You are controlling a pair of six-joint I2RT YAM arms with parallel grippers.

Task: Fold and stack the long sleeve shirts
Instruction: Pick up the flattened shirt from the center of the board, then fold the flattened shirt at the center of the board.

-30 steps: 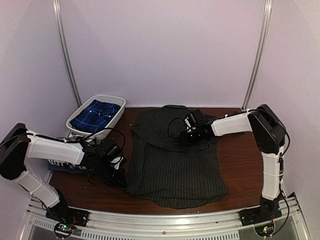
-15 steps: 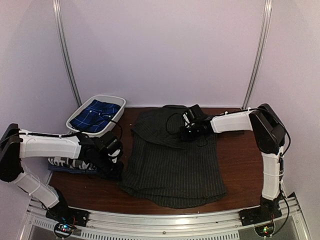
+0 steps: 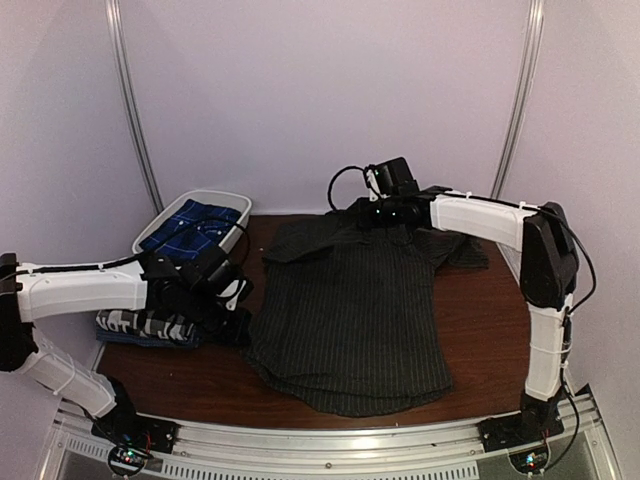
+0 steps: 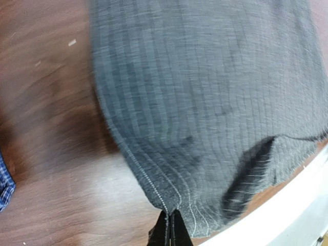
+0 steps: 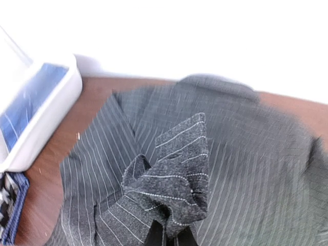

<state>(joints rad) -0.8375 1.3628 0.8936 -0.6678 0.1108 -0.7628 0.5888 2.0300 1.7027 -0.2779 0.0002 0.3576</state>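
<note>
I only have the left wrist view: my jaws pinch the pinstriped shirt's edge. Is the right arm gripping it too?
Observer: Yes, the right jaws are shut on a bunched fold of the pinstriped shirt near its far end.
Operator: Where are the other shirts?
Observer: A checked shirt lies folded just left of the left jaws.
Operator: Any more?
Observer: A white bin at the far left holds blue cloth.

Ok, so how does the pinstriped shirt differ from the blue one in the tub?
The pinstriped shirt is dark charcoal with thin pale stripes; the blue shirt is bright blue with pale checks. The pinstriped shirt lies spread across the table; the blue shirt sits bundled in the white tub. The left gripper and right gripper are both shut on the pinstriped shirt; neither touches the blue shirt. Both are patterned cloth.
</note>
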